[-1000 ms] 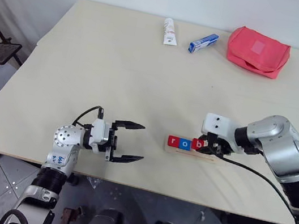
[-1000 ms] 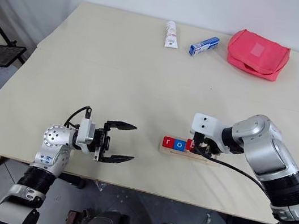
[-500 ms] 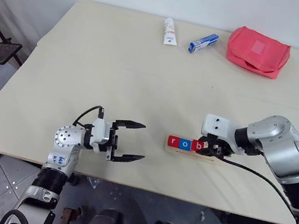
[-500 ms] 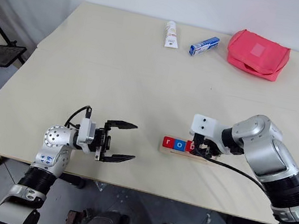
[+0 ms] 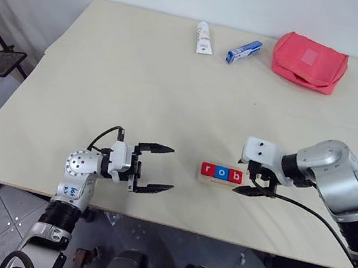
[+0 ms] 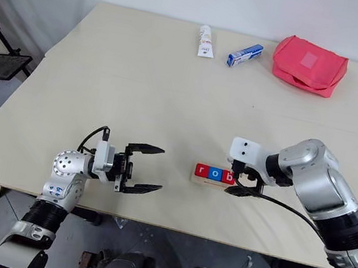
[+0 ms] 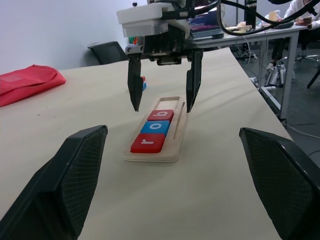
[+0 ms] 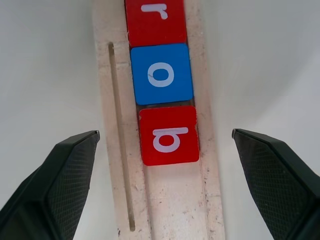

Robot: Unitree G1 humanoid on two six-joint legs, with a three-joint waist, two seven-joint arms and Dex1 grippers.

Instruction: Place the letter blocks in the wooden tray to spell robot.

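Since the red "b" block (image 8: 169, 135) lies flat in the wooden tray (image 8: 114, 190), just below the right gripper (image 7: 161, 106), the gripper's fingers are spread wide to either side of the strip and nothing is gripped between them. Beyond the "b", farther from that gripper, a blue "o" block (image 8: 161, 74) and a red "r" block (image 8: 155, 22) are set edge to edge, so that "rob" is spelled; bare pale wood is left nearer the gripper, judged to be room for the remaining "o" and "t". The tiles are seen as smooth flat squares, the tray as a rough strip with raised edges and a slot. Well apart, the left gripper (image 5: 154, 168) is held open and empty over the table (image 5: 140, 79).
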